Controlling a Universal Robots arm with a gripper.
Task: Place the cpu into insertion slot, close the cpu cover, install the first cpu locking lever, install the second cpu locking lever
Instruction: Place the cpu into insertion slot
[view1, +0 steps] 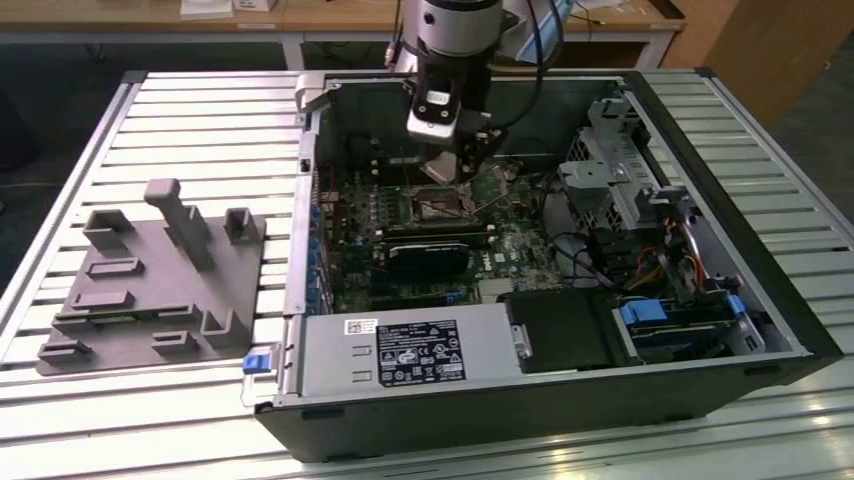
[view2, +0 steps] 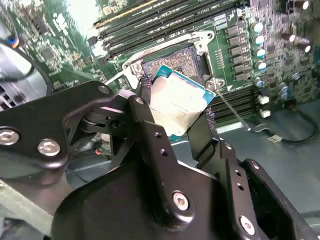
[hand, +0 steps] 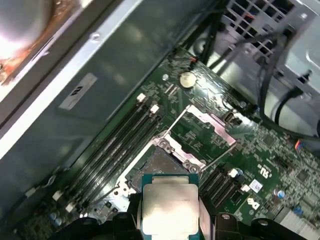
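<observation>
My gripper (view2: 175, 107) is shut on the cpu (view2: 179, 100), a flat square chip with a dull silver face and a teal edge. It holds the chip tilted, just above the insertion slot (view2: 172, 62), a dark square socket with a silvery rim on the green board. In the first wrist view the cpu (hand: 170, 205) sits between the fingers (hand: 131, 220), short of the insertion slot (hand: 157, 162). Beyond the socket the cpu cover (hand: 220, 127) is swung open. A thin locking lever (view2: 232, 107) sticks out beside the socket. In the exterior view the gripper (view1: 463, 172) hangs over the insertion slot (view1: 434, 205).
Long black memory slots (hand: 117, 145) run beside the socket. The open computer case (view1: 787, 330) holds a power supply (view1: 400, 355), a drive cage (view1: 621, 160) and loose cables (view1: 661, 260). A grey parts fixture (view1: 147, 270) lies on the slatted table at the exterior view's left.
</observation>
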